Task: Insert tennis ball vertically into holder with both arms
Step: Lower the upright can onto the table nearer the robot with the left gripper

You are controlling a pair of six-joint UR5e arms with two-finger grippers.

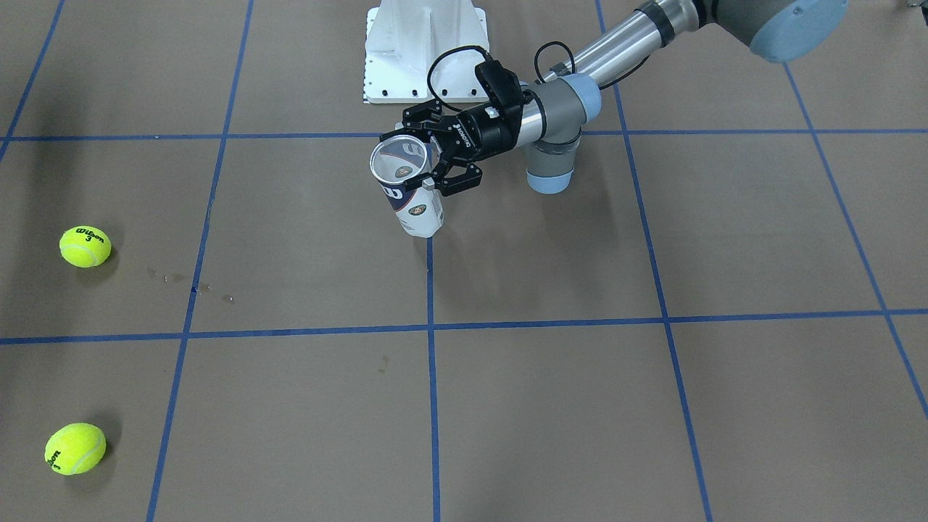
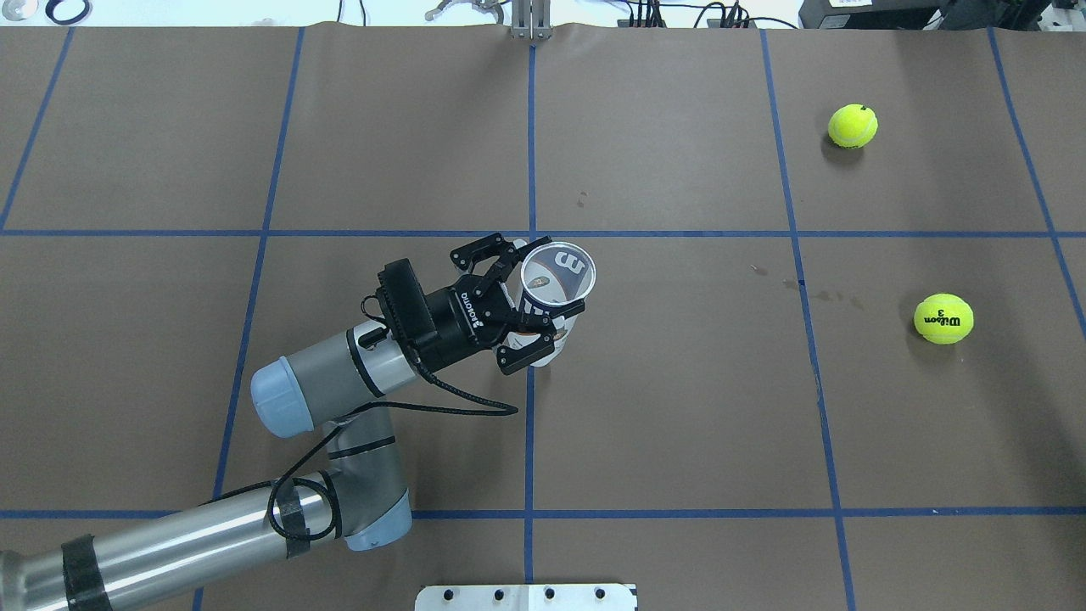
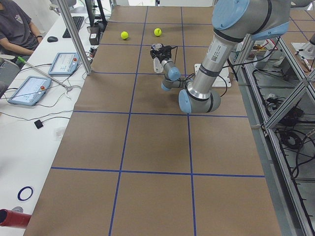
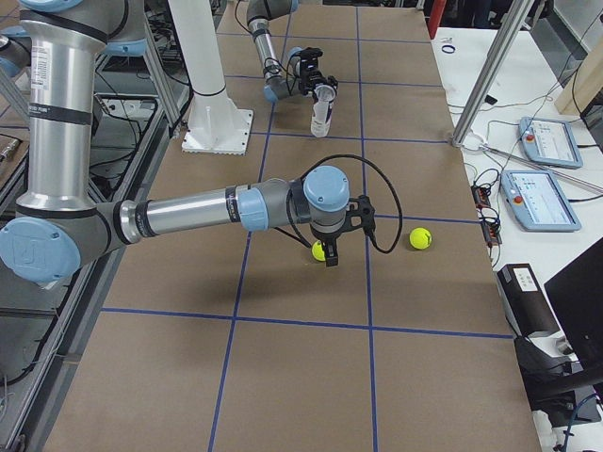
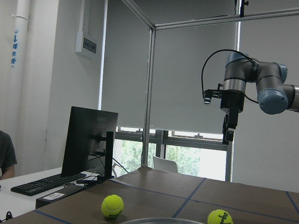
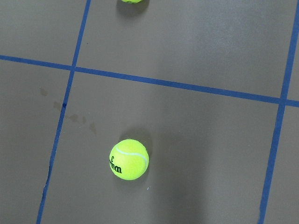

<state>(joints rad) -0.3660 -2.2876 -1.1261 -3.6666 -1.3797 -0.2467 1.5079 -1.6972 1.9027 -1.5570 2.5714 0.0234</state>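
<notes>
Now left gripper (image 2: 522, 299) clamps clear plastic cylindrical holder (image 2: 556, 276) upright; yellow felt tennis ball (image 6: 129, 159) lies seven o'clock beneath my right gripper (image 4: 331, 254); its jaws are wide open.

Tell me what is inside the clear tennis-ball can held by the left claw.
Through the open mouth of the tennis-ball can, gripped by the left claw, no ball shows, only the label seen through the wall. The very bottom is hidden by the label.
</notes>
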